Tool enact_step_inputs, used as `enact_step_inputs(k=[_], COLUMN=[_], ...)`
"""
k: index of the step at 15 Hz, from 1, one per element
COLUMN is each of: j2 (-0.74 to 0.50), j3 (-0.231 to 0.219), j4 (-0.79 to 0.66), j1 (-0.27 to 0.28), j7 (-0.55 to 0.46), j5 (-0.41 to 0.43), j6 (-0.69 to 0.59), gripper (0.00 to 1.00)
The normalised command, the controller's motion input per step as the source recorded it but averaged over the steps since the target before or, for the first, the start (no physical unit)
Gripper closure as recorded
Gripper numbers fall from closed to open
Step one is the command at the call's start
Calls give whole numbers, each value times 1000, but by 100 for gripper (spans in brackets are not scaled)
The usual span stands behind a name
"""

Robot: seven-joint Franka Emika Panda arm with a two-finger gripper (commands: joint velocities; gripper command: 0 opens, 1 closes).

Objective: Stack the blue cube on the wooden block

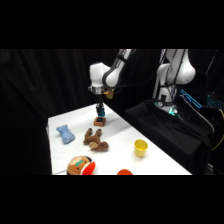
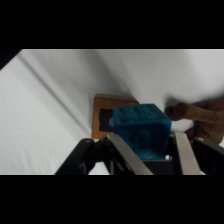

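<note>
The gripper [image 2: 146, 150] is clamping the teal, embossed blue cube [image 2: 141, 129] just above the wooden block [image 2: 102, 116]. The yellow cup [image 1: 141, 148] is standing upright, its contents not visible.

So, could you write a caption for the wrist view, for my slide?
The fingers hold the blue cube over the wooden block on the white table.

Cube [image 2: 141, 129] between the gripper [image 2: 147, 150] fingers above the wooden block [image 2: 103, 116] at the table's [image 1: 120, 150] far side, plush animal [image 1: 94, 139] nearer, bone toy [image 1: 65, 134] left, cup [image 1: 141, 147] right
</note>
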Motion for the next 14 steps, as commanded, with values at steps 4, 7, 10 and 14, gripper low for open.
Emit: enact_step_inputs(k=[4,7,10,14], j2=[177,189,192,139], j3=[14,38,56,75], j4=[180,162,146,117], j1=[-68,-55,-61,-69], j7=[-80,-63,-50,-44], j5=[188,186,172,157], j6=[76,167,169,149], gripper=[75,75,75,75])
